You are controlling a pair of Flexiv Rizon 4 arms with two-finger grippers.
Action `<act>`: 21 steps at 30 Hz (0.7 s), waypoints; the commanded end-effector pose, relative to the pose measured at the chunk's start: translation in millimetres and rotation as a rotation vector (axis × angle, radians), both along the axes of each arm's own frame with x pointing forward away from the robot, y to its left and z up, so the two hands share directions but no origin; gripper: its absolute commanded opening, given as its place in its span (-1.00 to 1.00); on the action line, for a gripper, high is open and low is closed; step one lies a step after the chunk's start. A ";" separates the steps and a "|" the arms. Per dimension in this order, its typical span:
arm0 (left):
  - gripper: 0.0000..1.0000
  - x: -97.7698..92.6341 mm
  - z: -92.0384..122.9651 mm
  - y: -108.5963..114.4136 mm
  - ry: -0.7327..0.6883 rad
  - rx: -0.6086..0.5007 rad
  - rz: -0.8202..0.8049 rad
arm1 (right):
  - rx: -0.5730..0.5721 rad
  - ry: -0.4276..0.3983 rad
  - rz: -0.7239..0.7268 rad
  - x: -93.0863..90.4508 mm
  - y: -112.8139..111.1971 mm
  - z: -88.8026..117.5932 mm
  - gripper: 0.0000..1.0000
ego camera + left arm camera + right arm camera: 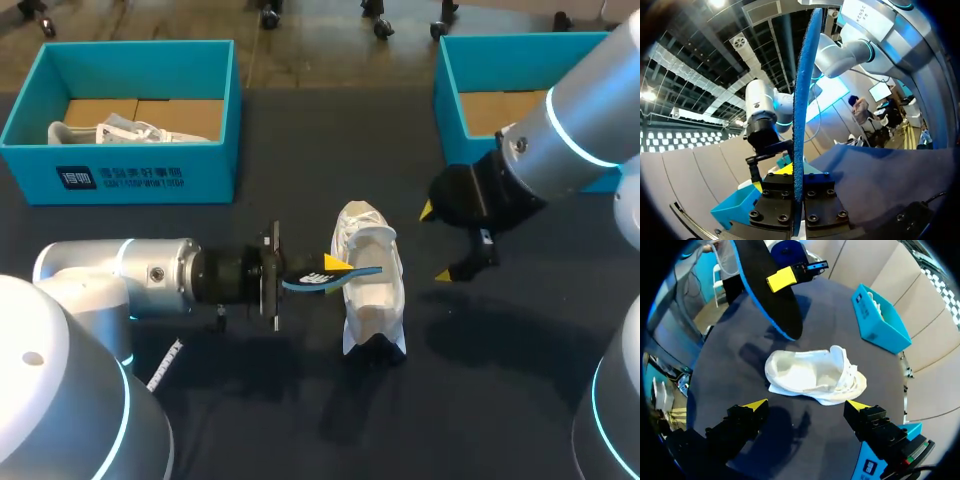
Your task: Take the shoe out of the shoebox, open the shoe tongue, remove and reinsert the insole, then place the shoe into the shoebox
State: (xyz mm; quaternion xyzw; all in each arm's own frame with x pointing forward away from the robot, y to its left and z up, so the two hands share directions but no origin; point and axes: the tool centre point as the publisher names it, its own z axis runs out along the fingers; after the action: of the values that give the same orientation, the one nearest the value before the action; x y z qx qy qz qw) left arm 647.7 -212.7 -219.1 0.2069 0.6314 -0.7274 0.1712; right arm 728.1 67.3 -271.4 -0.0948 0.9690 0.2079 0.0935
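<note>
A white shoe (371, 292) lies on the dark table, toe toward the far side. My left gripper (331, 270) is shut on a blue-edged black insole (327, 279) and holds it just left of the shoe, its tip over the shoe's opening. In the left wrist view the insole (802, 100) stands edge-on between the fingers of that gripper (797, 202). My right gripper (437, 243) hangs open to the right of the shoe. In the right wrist view it (805, 407) faces the shoe (810, 372), with the insole (772, 295) beyond.
A blue shoebox (130, 165) at the back left holds another white shoe (110, 130). A second blue shoebox (455, 95) stands at the back right, partly behind my right arm. Dark table surface lies in front of the shoe.
</note>
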 end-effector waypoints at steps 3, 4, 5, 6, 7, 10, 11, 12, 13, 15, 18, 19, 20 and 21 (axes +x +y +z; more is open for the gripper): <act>-1.00 -1.4 4.1 -2.2 -0.007 0.019 0.000 | 0.022 0.047 0.057 15.4 8.7 -29.5 1.00; -1.00 -0.9 4.7 -2.0 -0.008 0.020 0.002 | 0.025 0.054 0.061 15.6 8.2 -32.1 1.00; -1.00 -0.7 5.5 -1.4 -0.009 0.020 0.003 | 0.028 0.055 0.063 15.7 8.0 -33.8 1.00; -1.00 -0.5 6.0 -0.6 -0.008 0.019 0.007 | 0.030 0.058 0.064 16.0 8.2 -35.4 1.00; -1.00 -0.5 6.1 -0.2 -0.006 0.018 0.008 | 0.031 0.059 0.065 16.1 8.4 -35.8 1.00; -1.00 2.3 4.5 3.9 0.006 0.018 0.017 | 0.028 0.069 0.078 17.6 12.1 -41.6 1.00; -1.00 2.9 4.1 4.7 0.008 0.020 0.020 | 0.021 0.071 0.077 17.7 12.7 -42.1 1.00; -1.00 3.1 3.8 5.2 0.008 0.021 0.021 | 0.016 0.070 0.075 17.8 13.1 -42.4 1.00; -1.00 3.1 3.8 5.2 0.008 0.021 0.021 | 0.016 0.070 0.075 17.8 13.1 -42.4 1.00; -1.00 5.4 2.4 8.8 0.010 0.026 0.032 | -0.003 0.049 0.077 16.3 20.9 -43.1 1.00; -1.00 8.2 1.9 10.2 0.011 0.027 0.038 | -0.009 0.032 0.066 14.5 24.5 -41.1 1.00; -1.00 9.0 1.9 10.3 0.012 0.027 0.040 | -0.015 0.025 0.057 14.0 25.4 -40.5 1.00; -1.00 10.0 1.8 10.4 0.012 0.026 0.041 | -0.016 0.020 0.050 13.3 25.9 -39.9 1.00; -1.00 10.7 1.7 10.4 0.012 0.025 0.042 | -0.025 0.016 0.037 12.4 26.0 -39.2 1.00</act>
State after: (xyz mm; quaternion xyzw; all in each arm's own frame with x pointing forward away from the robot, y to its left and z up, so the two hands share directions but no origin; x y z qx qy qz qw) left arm 658.3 -203.4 -218.1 0.1912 0.6458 -0.7172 0.1791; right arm 745.2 88.6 -311.3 -0.1191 0.9673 0.2115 0.0735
